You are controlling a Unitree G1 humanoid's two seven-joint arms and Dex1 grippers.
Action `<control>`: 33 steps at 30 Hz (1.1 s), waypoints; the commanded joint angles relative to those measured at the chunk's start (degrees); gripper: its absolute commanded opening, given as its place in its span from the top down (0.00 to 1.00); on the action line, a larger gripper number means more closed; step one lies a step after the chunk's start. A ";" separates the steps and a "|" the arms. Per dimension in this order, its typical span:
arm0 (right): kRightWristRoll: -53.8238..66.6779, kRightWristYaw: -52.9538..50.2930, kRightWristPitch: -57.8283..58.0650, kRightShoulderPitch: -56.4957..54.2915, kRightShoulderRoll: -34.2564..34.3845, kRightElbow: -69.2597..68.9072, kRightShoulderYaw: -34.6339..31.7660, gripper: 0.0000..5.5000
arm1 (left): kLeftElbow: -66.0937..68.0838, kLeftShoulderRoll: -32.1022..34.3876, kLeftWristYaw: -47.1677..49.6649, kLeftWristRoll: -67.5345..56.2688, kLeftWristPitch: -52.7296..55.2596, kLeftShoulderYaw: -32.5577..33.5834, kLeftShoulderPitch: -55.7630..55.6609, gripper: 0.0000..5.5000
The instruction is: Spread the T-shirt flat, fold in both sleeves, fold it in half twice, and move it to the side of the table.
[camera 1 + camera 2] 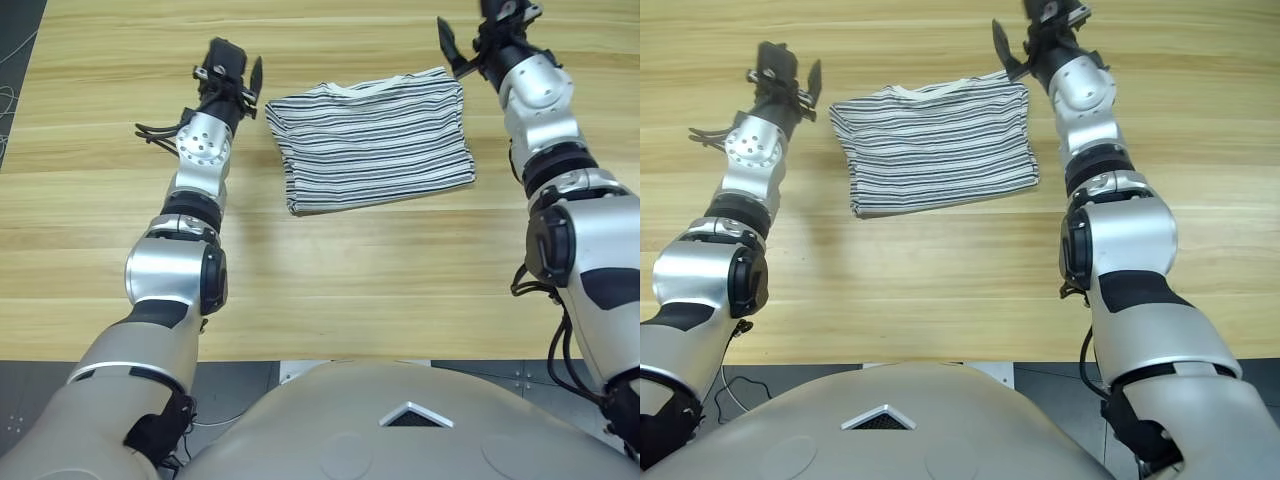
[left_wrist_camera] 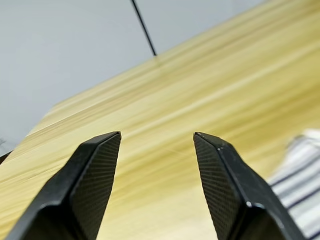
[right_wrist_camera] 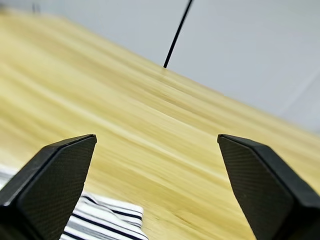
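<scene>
The T-shirt [image 1: 370, 140] lies folded small on the surface [image 1: 350, 290], its longer side running left to right. Both grippers flank its far corners: left gripper [image 2: 157, 135] released just beside the left corner, right gripper [image 3: 156, 137] released beside the right — neither clearly nearer.

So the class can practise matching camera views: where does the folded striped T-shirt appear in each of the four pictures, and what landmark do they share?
Left eye view: T-shirt, centre of the upper half.
Right eye view: T-shirt, left of centre, upper half.
Left wrist view: its striped edge beside one finger.
Right wrist view: its striped corner beside one finger.
Shared landmark: the wooden table under it.
</scene>
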 commanded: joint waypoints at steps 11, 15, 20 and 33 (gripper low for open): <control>15.86 15.21 12.22 8.02 -3.94 -12.48 -12.62 0.19 | -29.58 -6.66 -27.10 -2.95 1.42 -10.43 20.19 0.51; 16.01 15.89 12.63 10.87 -3.56 -15.23 -12.38 0.19 | -30.34 -4.92 -28.16 -0.49 1.95 -12.33 23.10 0.51; 16.30 16.11 13.52 13.20 -2.71 -18.55 -12.03 0.19 | -31.04 -0.29 -34.12 1.24 2.79 -15.28 27.15 0.51; 17.14 18.25 17.32 17.12 -0.01 -30.26 -8.23 0.19 | -22.00 25.67 -53.80 10.81 -2.64 -24.20 30.42 0.51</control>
